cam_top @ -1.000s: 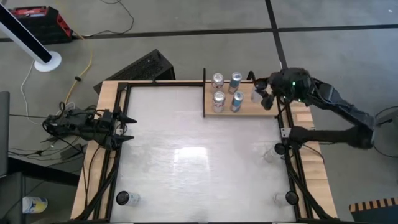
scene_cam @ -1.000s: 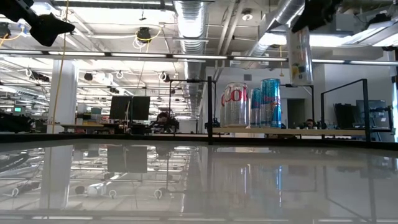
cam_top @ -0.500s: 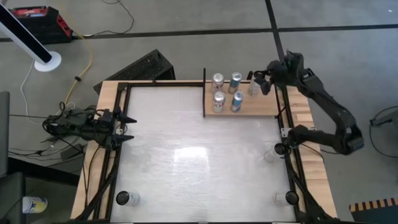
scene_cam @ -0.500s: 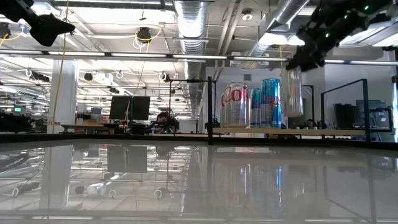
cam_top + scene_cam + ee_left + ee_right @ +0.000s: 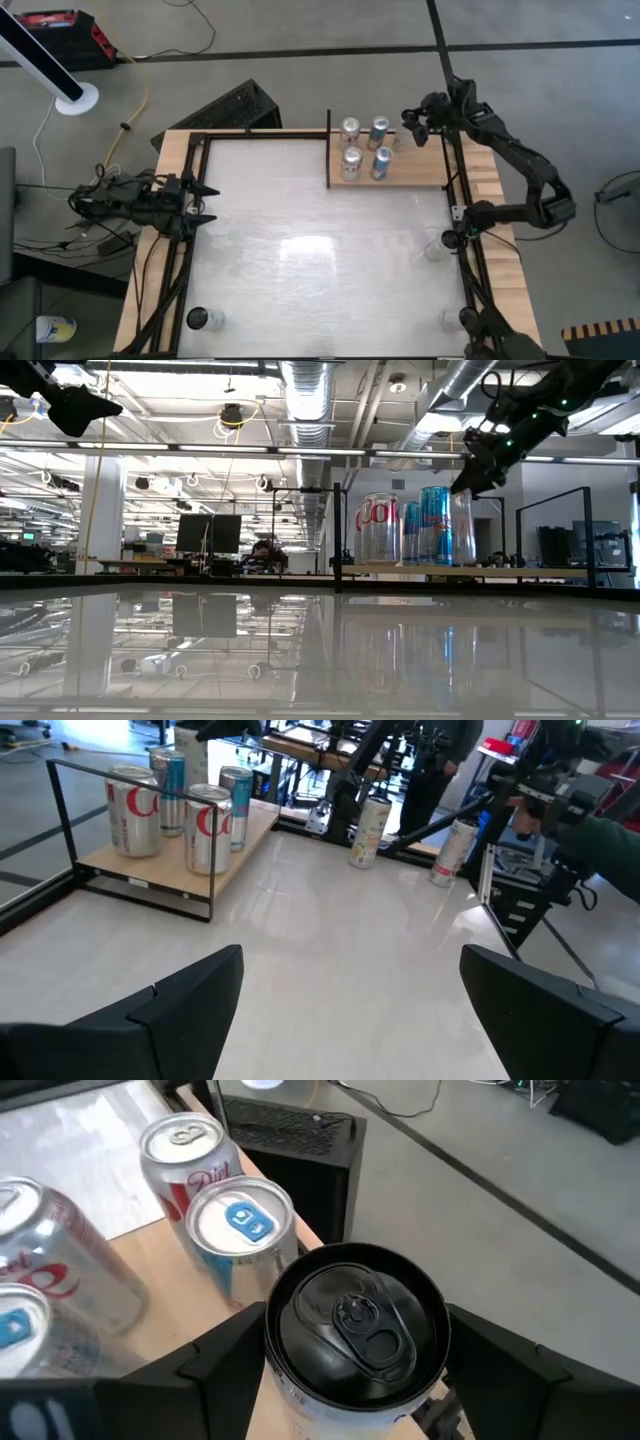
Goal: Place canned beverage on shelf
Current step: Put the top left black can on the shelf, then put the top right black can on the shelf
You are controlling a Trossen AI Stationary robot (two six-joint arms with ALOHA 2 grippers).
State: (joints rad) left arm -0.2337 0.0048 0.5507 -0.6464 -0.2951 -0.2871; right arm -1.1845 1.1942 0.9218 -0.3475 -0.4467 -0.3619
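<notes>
I have the right gripper [image 5: 355, 1370] clamped on the dark-topped can [image 5: 355, 1320], upright at the shelf [image 5: 420, 172]'s back row beside the four cans [image 5: 365, 147], so it sets down flat | smooth metal cylinder, pale wooden board, black posts | left gripper [image 5: 345, 995] spread empty, well apart from shelf

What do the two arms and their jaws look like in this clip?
Both arms are dark, jointed links. The left arm carries loose black cabling and ends in two pointed black jaws, broad flat wedges in its wrist view. The right arm is sleeker, with small green lights in the low view; its gripper has matte black angular jaws.
</notes>
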